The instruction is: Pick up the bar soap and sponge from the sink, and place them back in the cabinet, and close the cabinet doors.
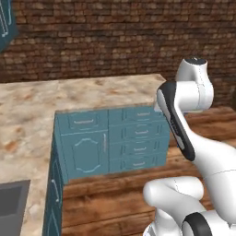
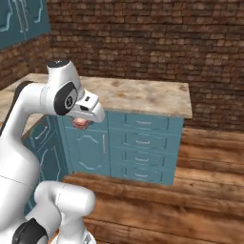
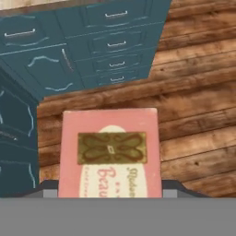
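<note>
gripping the bar soap (image 3: 110,152), the gripper (image 2: 82,122) hangs in mid-air over the wooden floor (image 3: 193,115), in front of the teal drawer fronts (image 2: 143,147). a corner of the sink (image 1: 11,203) shows low at the left base view's left edge, in the marble counter (image 1: 69,94).

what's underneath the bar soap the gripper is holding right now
In the hand view, brown wooden floor planks lie below the bar soap, with teal drawer fronts beyond. The floor directly beneath is covered by the soap itself.
</note>
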Robot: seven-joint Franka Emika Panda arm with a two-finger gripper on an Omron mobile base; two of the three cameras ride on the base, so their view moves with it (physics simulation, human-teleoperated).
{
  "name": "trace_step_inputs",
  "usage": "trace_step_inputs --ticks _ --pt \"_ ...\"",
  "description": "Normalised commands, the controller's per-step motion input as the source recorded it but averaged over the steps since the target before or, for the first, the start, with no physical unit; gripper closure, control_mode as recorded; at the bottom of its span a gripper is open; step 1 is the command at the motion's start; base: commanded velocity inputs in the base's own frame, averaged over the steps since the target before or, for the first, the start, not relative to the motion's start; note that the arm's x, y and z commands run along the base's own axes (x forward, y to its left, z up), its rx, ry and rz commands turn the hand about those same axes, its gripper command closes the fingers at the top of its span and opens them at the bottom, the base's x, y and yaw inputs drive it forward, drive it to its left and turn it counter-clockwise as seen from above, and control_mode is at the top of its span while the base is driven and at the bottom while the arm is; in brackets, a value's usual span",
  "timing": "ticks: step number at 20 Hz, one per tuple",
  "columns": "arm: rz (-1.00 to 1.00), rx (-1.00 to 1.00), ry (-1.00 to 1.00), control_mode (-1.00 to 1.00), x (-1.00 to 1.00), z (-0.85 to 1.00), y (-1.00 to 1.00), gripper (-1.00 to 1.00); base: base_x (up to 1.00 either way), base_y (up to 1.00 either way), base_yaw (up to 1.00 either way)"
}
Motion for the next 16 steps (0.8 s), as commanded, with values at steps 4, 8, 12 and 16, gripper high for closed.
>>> trace_step_inputs --ticks 4,8,12,16 --pt "0.0 0.0 0.0 1.0 0.0 0.0 0.0 1.0 0.03 -0.42 -0.45" --pt "0.0 0.0 0.0 1.0 0.0 0.0 0.0 1.0 0.09 -0.31 -0.49" --pt "0.0 0.0 0.0 1.0 0.0 0.0 0.0 1.0 0.13 -0.3 -0.52" --pt "0.0 0.0 0.0 1.0 0.0 0.0 0.0 1.0 0.14 -0.33 -0.52"
